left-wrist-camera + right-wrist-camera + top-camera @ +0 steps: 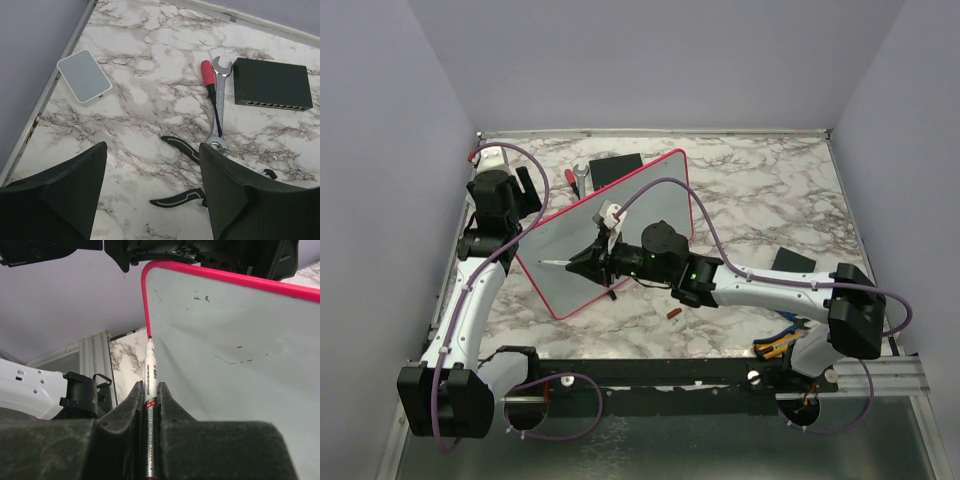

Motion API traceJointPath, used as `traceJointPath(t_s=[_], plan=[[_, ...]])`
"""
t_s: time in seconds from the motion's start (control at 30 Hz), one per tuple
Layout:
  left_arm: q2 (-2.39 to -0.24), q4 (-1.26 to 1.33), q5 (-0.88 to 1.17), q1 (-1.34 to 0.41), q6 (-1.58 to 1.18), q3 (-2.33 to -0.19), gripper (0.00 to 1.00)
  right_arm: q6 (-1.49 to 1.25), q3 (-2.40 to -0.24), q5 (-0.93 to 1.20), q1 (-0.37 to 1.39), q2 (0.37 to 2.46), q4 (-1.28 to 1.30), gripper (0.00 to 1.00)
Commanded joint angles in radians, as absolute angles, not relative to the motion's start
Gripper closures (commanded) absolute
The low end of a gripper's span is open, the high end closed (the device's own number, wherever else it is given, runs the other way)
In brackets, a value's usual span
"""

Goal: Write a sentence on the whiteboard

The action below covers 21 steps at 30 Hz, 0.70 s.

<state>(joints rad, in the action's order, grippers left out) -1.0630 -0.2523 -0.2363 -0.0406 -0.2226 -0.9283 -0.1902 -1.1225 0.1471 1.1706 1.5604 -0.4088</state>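
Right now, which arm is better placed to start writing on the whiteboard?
Right. The right gripper is shut on the marker, its tip close to the whiteboard by the pink edge. The left gripper is open and empty, facing the table.

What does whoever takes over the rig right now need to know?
Left fingers: open, nothing between them.
Right fingers: shut on the marker, whose tip is at the whiteboard near its left edge; I cannot tell if it touches.
The whiteboard stands tilted up on the table beside the left arm; what props it is not clear.
Done: only a few faint strokes, no readable words.
Left: write essentially the whole sentence.
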Motion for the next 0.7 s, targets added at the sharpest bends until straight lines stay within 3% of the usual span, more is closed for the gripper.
traceJointPath(t_s=[0.0, 0.67], plan=[[-1.055, -0.233, -0.216, -0.04, -0.216, -0.915, 0.25, -0.174, -1.158, 0.156, 1.181, 1.591, -0.409, 1.0], [-1.056, -0.23, -0.193, -0.041, -0.216, -0.91, 0.25, -0.176, -1.227, 0.04, 1.193, 1.681, -0.386, 1.0]])
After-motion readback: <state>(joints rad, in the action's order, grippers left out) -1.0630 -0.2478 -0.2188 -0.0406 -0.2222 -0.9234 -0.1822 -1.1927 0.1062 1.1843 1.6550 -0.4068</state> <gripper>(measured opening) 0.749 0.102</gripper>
